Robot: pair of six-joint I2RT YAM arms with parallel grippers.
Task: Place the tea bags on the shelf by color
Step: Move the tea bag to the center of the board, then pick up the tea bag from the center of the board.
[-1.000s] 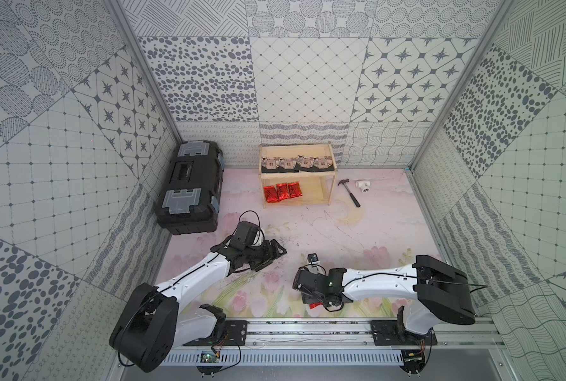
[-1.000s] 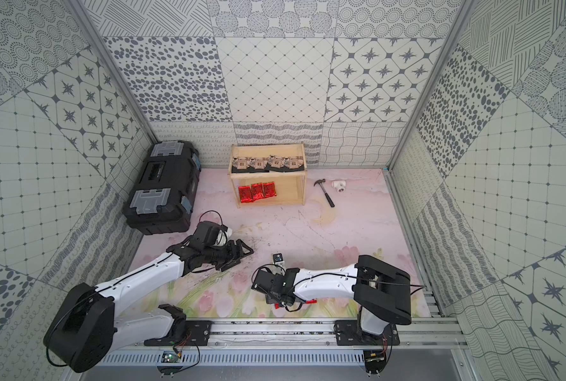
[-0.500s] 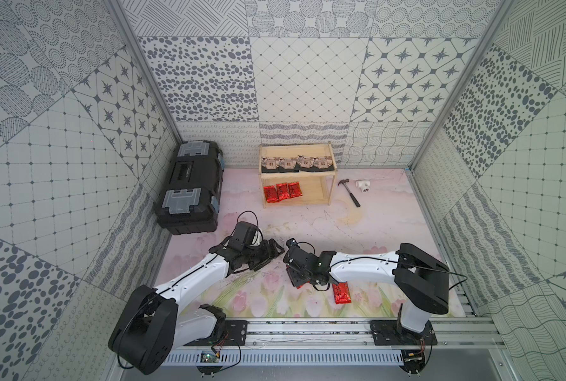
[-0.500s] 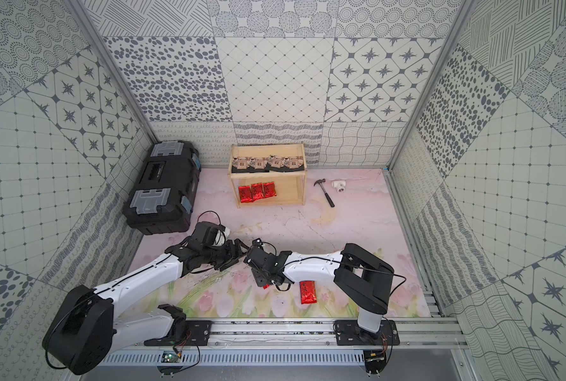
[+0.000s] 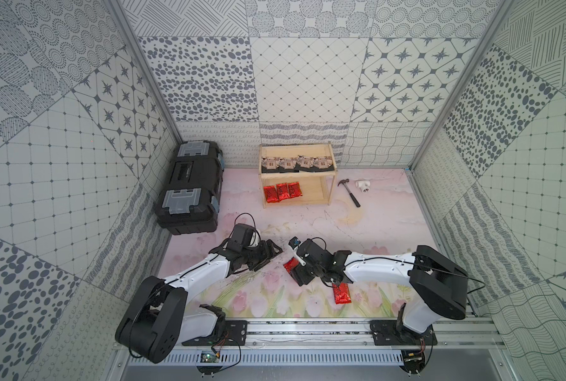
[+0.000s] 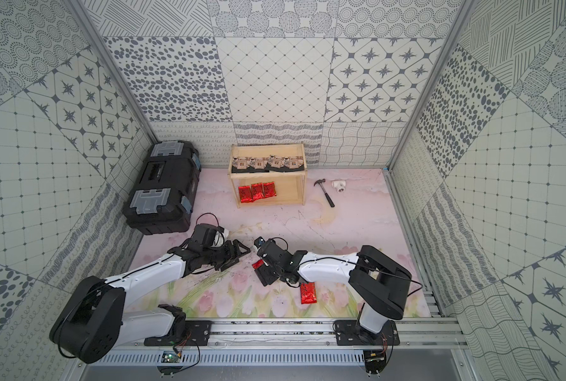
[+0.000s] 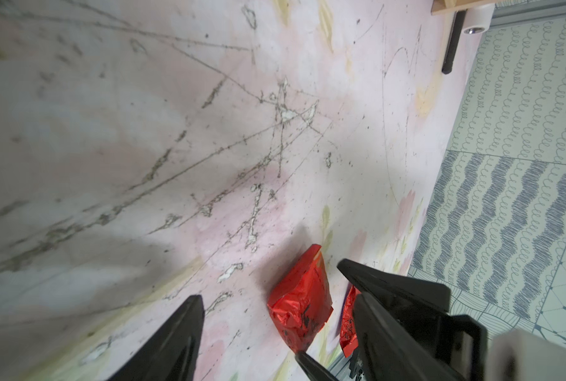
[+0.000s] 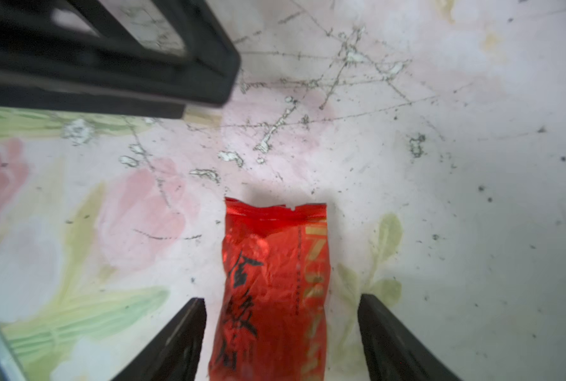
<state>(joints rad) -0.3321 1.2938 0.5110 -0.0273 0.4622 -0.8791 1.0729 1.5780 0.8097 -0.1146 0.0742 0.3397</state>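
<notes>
right gripper, released and empty, straddles a red packet flat on the mat, well short of the shelf; left gripper, also released, crowds it, so a clash or foil slip appears possible.

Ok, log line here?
right gripper: open, straddling red tea bag | left gripper: open, empty | shelf: black tea bags top, red tea bags lower | another red tea bag: table
</notes>
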